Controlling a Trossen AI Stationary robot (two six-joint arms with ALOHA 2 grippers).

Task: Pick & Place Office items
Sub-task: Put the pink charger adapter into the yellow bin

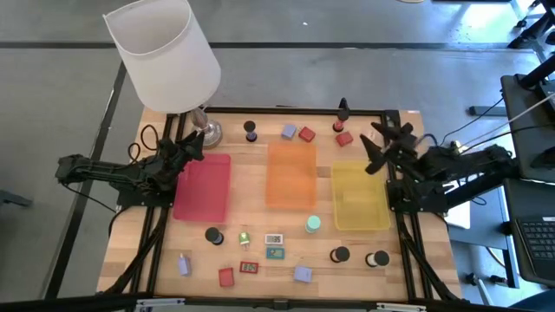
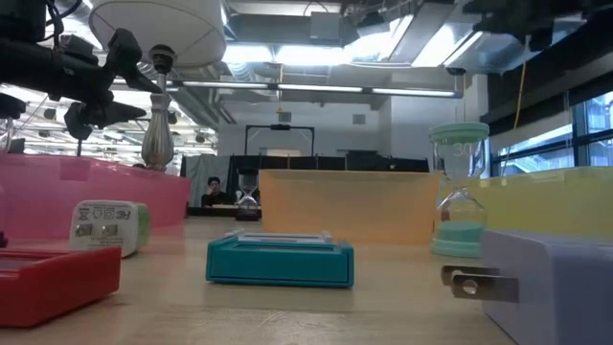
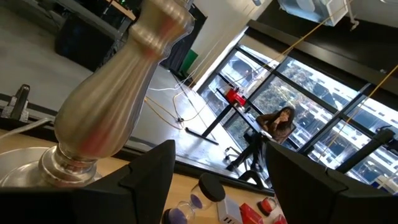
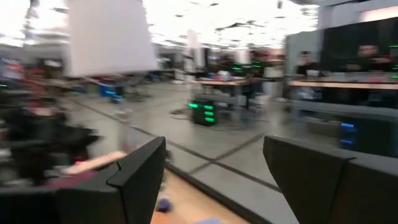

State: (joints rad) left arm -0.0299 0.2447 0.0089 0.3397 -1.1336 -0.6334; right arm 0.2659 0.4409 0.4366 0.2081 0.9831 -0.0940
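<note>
The office items lie in two groups. Near the front edge are a black roll (image 1: 212,235), a teal flat piece (image 1: 276,253), a red block (image 1: 226,276), a lavender block (image 1: 302,274) and a teal sand timer (image 1: 313,224). Along the far edge are a dark timer (image 1: 251,132), a lavender block (image 1: 289,132) and red blocks (image 1: 306,134). My left gripper (image 1: 192,149) hovers open beside the lamp's metal base (image 3: 99,118), above the pink tray's far end. My right gripper (image 1: 377,146) hovers open over the yellow tray's far right corner. Neither has anything between its fingers.
Pink (image 1: 202,186), orange (image 1: 290,176) and yellow (image 1: 359,195) trays lie side by side across the table's middle. A tall lamp with a white shade (image 1: 165,52) stands at the far left corner. Bare wood shows between the trays and the front row of items.
</note>
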